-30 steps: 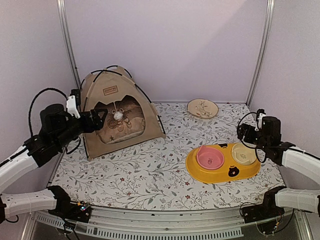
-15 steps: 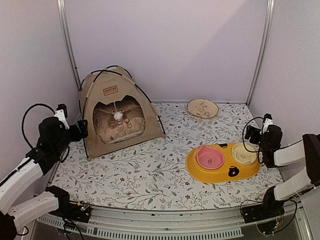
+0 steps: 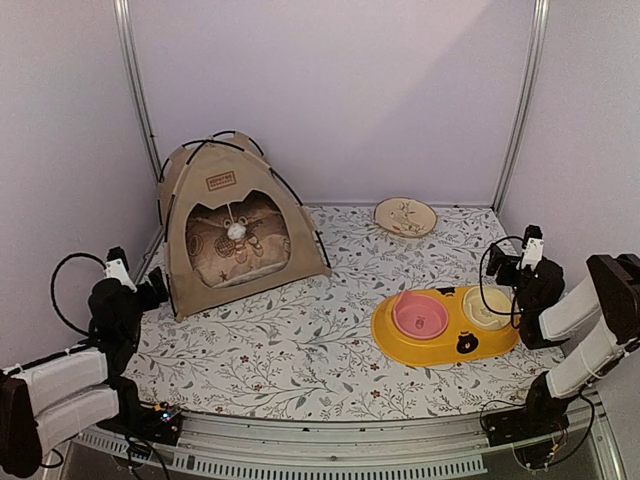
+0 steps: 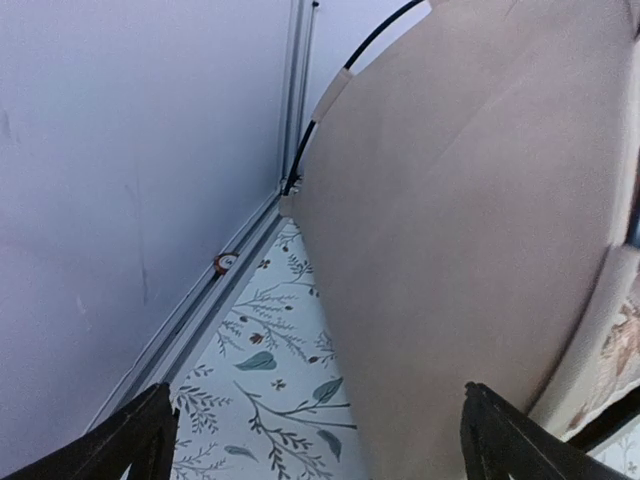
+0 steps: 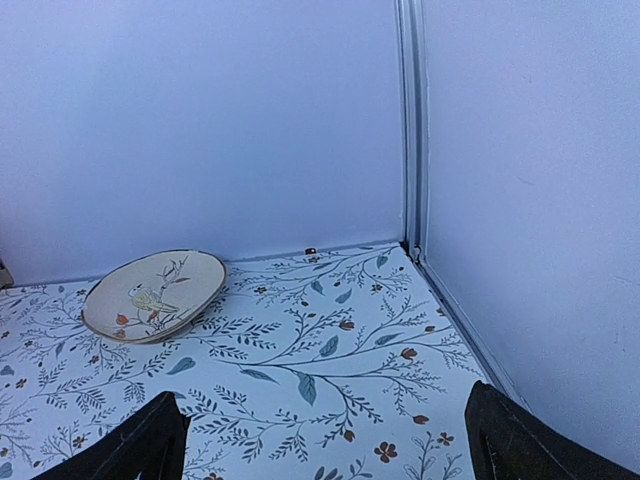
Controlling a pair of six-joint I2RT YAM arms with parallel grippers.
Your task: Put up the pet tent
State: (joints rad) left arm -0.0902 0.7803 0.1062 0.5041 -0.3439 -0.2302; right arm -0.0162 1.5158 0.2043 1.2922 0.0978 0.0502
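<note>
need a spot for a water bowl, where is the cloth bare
Widest bare cloth lies along the near edge, between the pet tent and the yellow feeder. A smaller patch sits at the back between tent and bird plate. Crowded: the right side, with feeder and right tool; the left tool sits beside the tent.

The right gripper [image 5: 325, 440] gapes wide before a bird-painted dish [image 5: 153, 296] on floral cloth [image 5: 300, 370].
</note>
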